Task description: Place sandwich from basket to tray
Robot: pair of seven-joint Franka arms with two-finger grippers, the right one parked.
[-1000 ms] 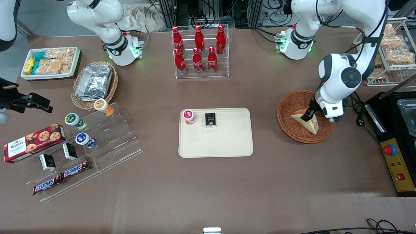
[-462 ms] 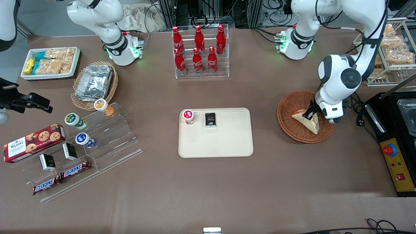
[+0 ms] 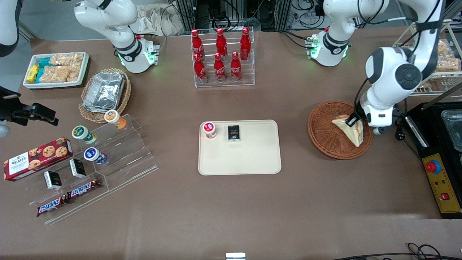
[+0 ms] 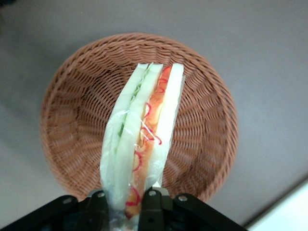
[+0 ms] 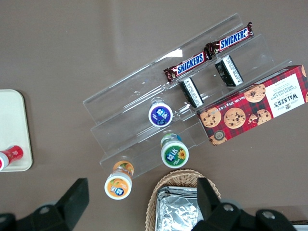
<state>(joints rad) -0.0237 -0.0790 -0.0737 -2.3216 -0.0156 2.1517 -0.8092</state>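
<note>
The sandwich [image 3: 351,128] is a wrapped triangular wedge of white bread with orange-red and green filling [image 4: 144,139]. My left gripper [image 3: 351,120] is shut on its wide end [image 4: 126,202] and holds it lifted above the reddish-brown wicker basket [image 3: 325,133], whose woven floor [image 4: 77,120] shows beneath it. The cream tray [image 3: 252,159] lies flat at the table's middle, toward the parked arm's end from the basket, with a red-capped cup [image 3: 209,129] and a small black packet [image 3: 234,133] on it.
A black machine with a red button [image 3: 438,169] stands beside the basket. A wire rack of snack bags [image 3: 438,57] is farther from the camera. A clear rack of red bottles [image 3: 222,56] stands farther back than the tray. Acrylic steps with snacks [image 3: 90,159] lie toward the parked arm's end.
The gripper has risen with the sandwich and shifted toward the black machine; the sandwich now hangs higher over the basket's middle instead of resting in it.
</note>
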